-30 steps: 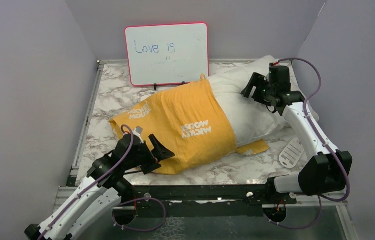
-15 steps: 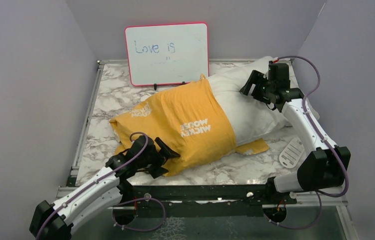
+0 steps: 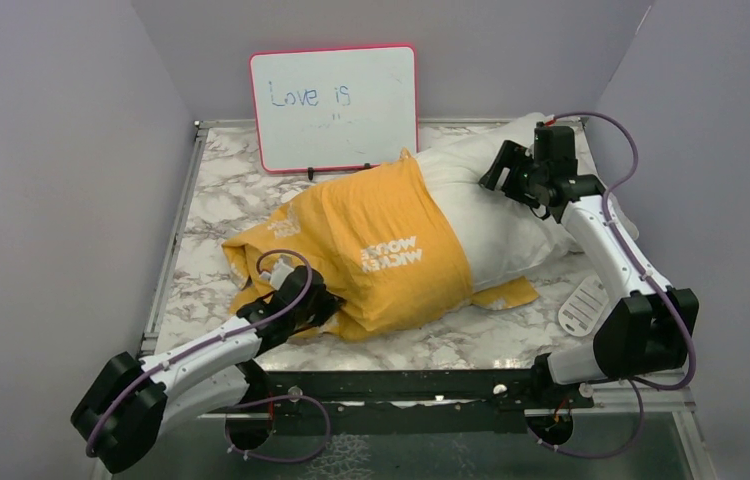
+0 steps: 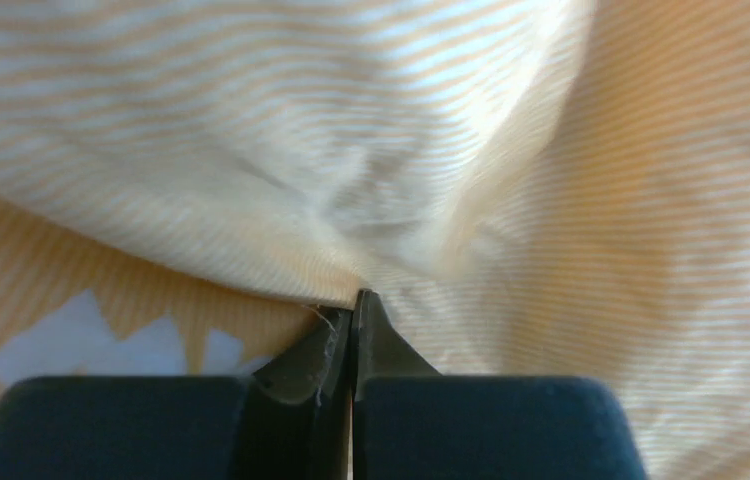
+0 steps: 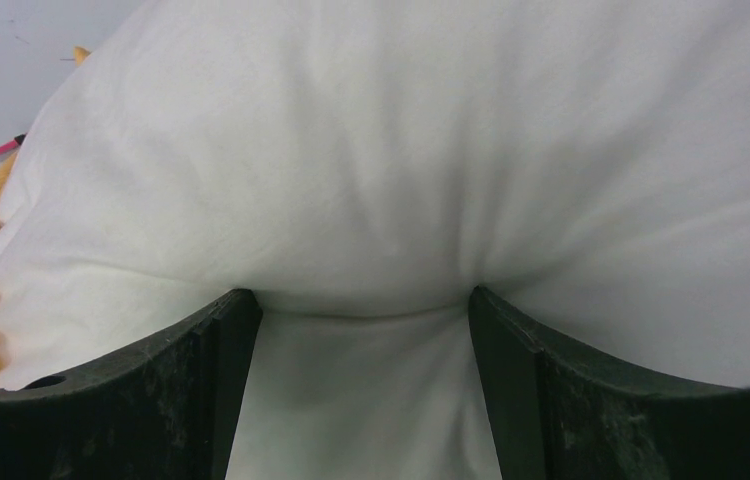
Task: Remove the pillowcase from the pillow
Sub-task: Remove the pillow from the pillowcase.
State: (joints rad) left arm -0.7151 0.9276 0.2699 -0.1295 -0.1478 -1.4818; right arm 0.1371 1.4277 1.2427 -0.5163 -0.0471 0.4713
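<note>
The pillowcase (image 3: 391, 250), yellow-orange with white "Mickey Mouse" lettering, covers the left half of the pillow (image 3: 496, 215). The pillow's bare white right half sticks out toward the back right. My left gripper (image 3: 323, 300) is at the pillowcase's near left edge. In the left wrist view this gripper (image 4: 356, 298) is shut, with a fold of pale orange pillowcase (image 4: 251, 150) pinched at its tips. My right gripper (image 3: 499, 175) sits on the bare end. In the right wrist view its fingers (image 5: 221, 340) stand wide apart and dig into the pillow (image 5: 401, 150), a bulge of it squeezed between them.
A pink-framed whiteboard (image 3: 334, 108) reading "Love is" stands at the back. A small white slotted disc (image 3: 583, 305) lies near the right arm. Grey walls close in the marble table (image 3: 221, 190) on the left, back and right.
My left arm has stretched forward and lower, and its gripper went from open to shut on the pillowcase's near left edge, which has bunched up. The right arm has barely moved.
</note>
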